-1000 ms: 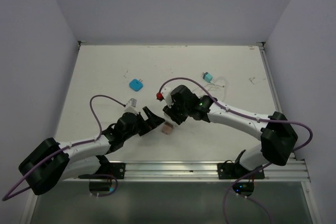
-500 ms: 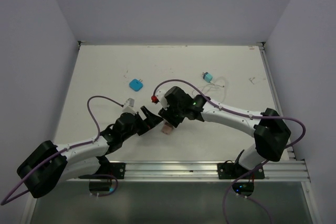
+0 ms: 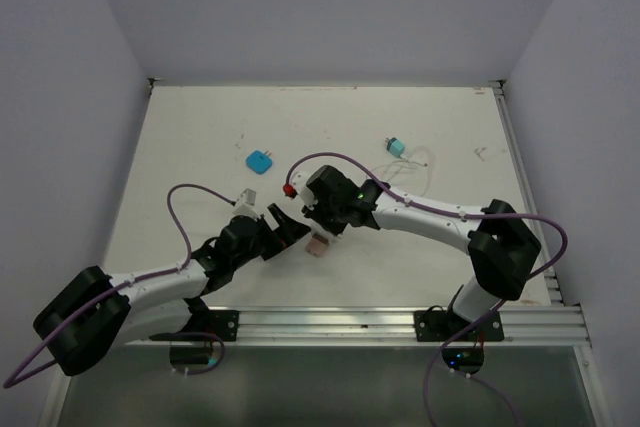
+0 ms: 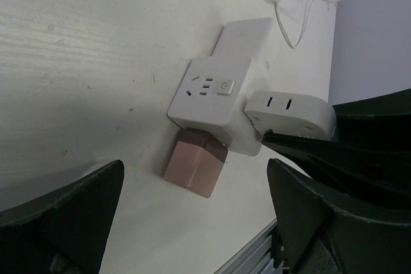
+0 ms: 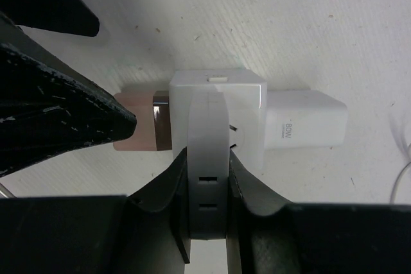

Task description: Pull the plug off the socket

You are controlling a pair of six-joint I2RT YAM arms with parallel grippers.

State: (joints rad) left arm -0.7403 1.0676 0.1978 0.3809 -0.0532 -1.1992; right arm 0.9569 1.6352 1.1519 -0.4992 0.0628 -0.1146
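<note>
Socket (image 4: 207, 97): on bench (image 3: 200, 147), near-centre, pink block (image 4: 194, 170) and white plug (image 4: 289, 110) against its sides | Right gripper (image 5: 207, 158): jaws clamped on white plug | Left gripper (image 4: 192, 181): jaws wide, near pink block

White table (image 3: 200, 127), scuffed with faint dark marks around mid-depth. Near its middle I noted the socket (image 4: 205, 94), a white cube lying flat. A pink block (image 4: 194, 170) touched its near side, a longer white block (image 4: 244, 33) the opposite side, and a flat white plug (image 4: 289, 110) sat against one corner. Farther left lay a blue square pad (image 3: 260, 161). Farther right, a small teal-and-white plug (image 3: 396, 146) rested beside a loose thin white wire (image 4: 292, 44).
</note>
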